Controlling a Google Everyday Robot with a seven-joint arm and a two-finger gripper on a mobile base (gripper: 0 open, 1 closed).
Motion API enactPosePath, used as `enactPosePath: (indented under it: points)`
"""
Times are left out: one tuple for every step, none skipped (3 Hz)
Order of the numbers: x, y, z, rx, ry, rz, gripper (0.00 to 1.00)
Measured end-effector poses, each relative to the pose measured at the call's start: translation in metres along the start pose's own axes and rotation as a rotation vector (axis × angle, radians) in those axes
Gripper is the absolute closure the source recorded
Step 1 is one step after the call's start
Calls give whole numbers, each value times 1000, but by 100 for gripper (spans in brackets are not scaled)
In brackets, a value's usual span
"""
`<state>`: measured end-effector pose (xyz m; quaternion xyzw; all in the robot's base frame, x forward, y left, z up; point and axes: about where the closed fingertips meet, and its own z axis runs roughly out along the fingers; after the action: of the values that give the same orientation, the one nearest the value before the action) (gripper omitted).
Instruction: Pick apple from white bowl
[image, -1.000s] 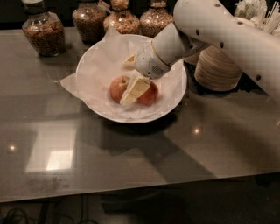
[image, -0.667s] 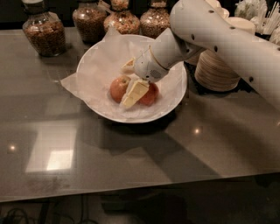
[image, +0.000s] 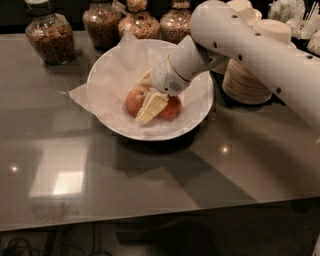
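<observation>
Orange-red apple (image: 134, 101) beside jaws in white bowl (image: 206, 107)

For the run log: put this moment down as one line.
stage: pick | hand: low in bowl, between apple and redder apple | apple: lying in bowl, not lifted

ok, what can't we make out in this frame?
Camera view only:
- apple: right side hidden by the hand, which sits low in the bowl between both apples.
- redder apple: left part behind the hand.
- contact between hand and apple: hidden.
- jars: tops cut by upper edge.
- paper bowls: partly behind the arm.
</observation>
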<state>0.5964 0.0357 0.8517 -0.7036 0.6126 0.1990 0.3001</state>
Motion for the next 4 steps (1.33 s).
enactPosePath:
  points:
    - [4, 0, 6, -16, 6, 9, 59]
    - [4, 0, 6, -17, 6, 9, 82]
    - [4, 0, 6, -18, 6, 9, 100]
    - [4, 0, 6, -18, 6, 9, 100]
